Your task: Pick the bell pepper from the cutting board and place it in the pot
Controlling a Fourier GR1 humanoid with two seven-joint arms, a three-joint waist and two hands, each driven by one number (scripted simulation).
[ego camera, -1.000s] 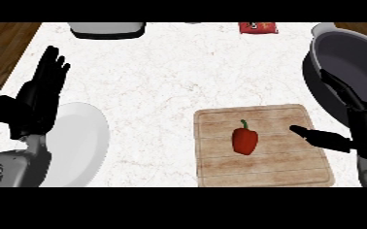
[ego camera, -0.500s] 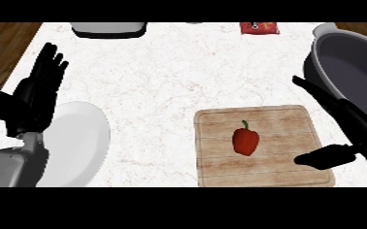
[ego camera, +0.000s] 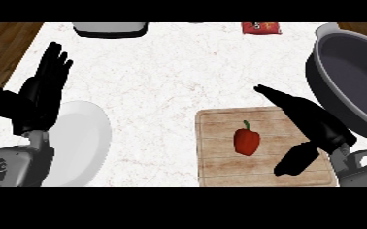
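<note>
1 right hand [ego camera: 315,126] has spread beside the bell pepper [ego camera: 246,141].

The counter [ego camera: 172,73] looks like smooth white marble with faint grey veins. At 5 o'clock, the cutting board [ego camera: 215,145] is pale, matt wood with visible grain and plank lines. On it, the bell pepper [ego camera: 246,141] has a glossy red skin. At 3 o'clock, the pot [ego camera: 344,73] is dull grey metal.

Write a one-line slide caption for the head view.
Open right robot hand beside red bell pepper on cutting board, pot at right.
</note>
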